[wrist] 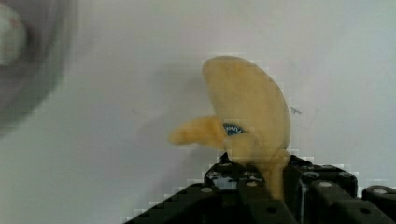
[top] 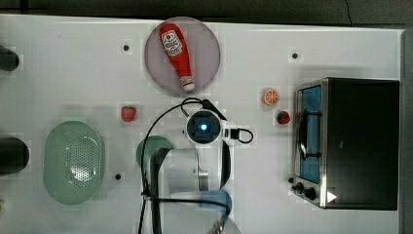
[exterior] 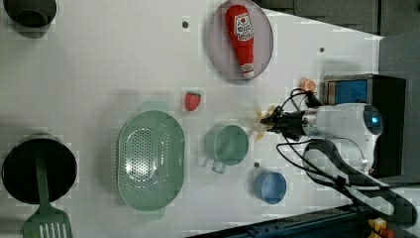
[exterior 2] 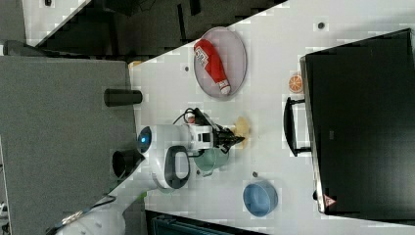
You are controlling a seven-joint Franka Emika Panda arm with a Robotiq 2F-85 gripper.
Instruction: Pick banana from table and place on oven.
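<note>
Small pale cream-yellow toy banana is held just above the large white tabletop between the grey plate and the green mug, well apart from the black-topped silver toaster oven. Long axis runs straight out from the wrist camera, rounded tip away, peel lobes toward the black gripper. Jaws nearly closed, pinching the banana's lobed end.

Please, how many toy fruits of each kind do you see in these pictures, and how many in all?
banana: 1
strawberries: 2
orange slice: 1
total: 4
</note>
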